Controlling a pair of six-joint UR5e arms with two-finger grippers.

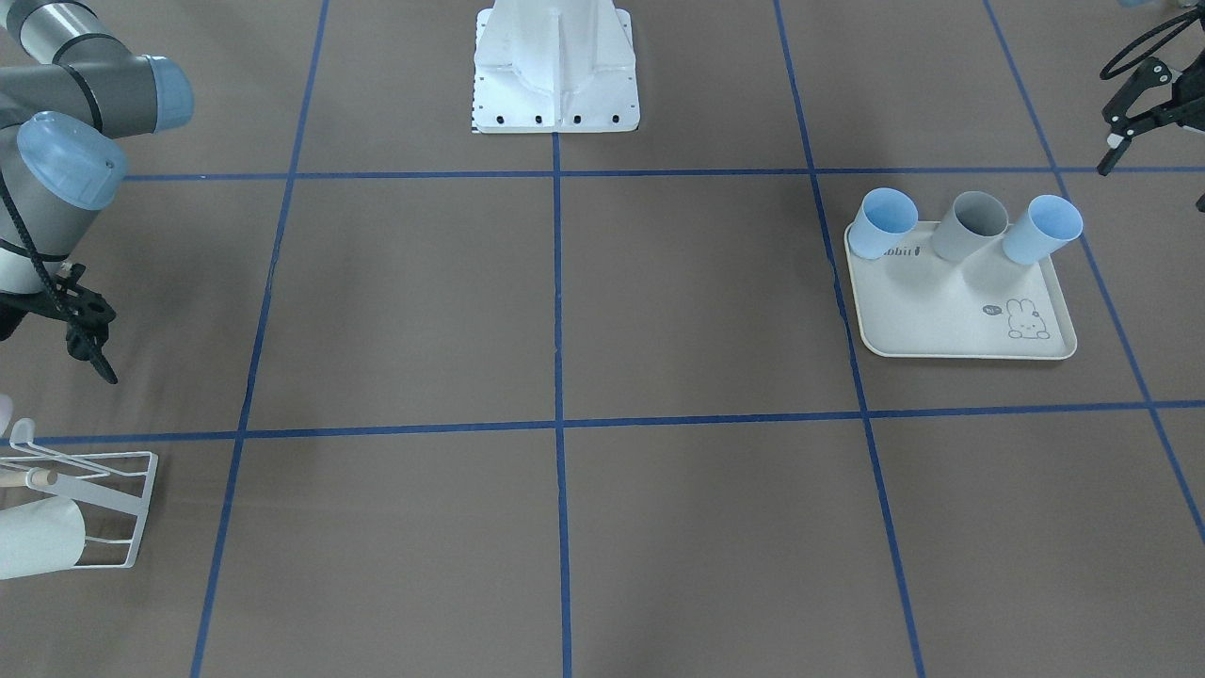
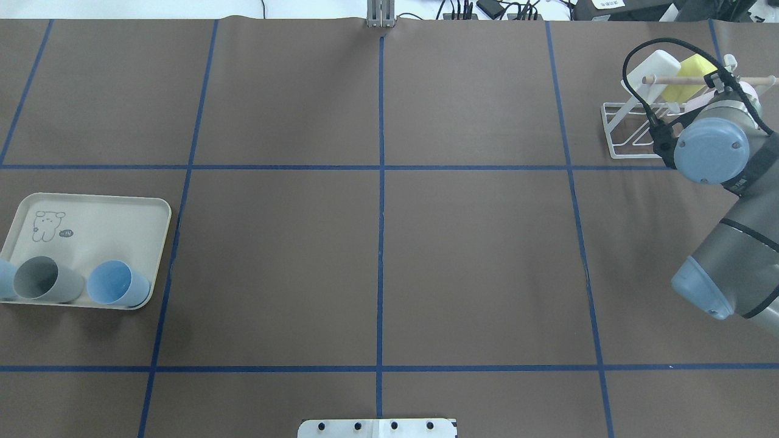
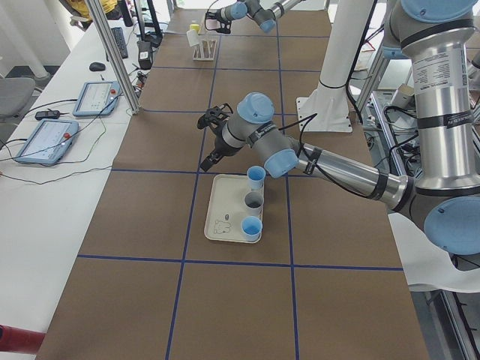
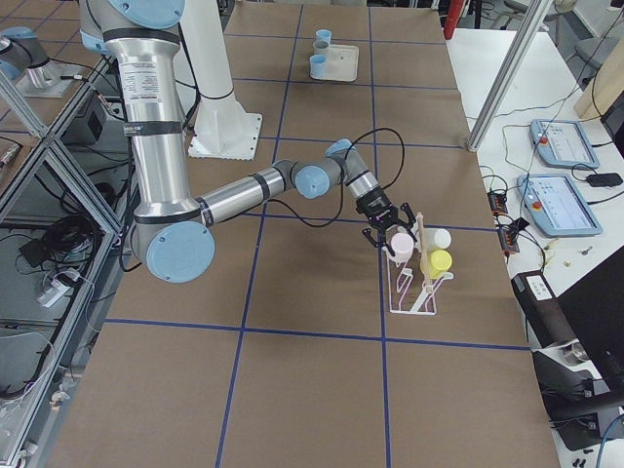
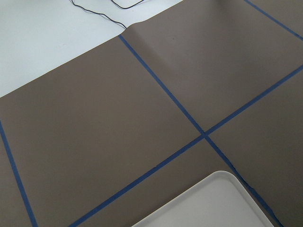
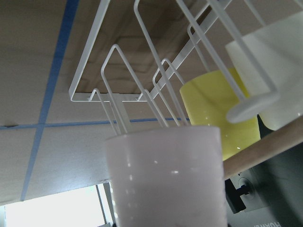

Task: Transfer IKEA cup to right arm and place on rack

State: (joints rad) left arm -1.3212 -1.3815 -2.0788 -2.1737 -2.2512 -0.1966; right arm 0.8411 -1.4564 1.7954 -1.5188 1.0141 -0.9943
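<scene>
Rack (image 2: 633,156) sits at table's (image 2: 377,274) far right corner in overhead view, pink cup (image 2: 753,92) at its prongs. Right-side view: right gripper (image 4: 390,244) at the cup, clamp state unclear. Front view: left gripper (image 1: 1116,141) fingers apart near tray (image 1: 941,330).

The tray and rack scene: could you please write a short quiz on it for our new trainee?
1. How many cups stand on the tray?
2. True or false: the grey cup stands between the two blue cups.
3. Fill in: at the rack are a white cup, a pink cup and a ___ one.
Key: 1. three; 2. true; 3. yellow, the yellow cup.
</scene>
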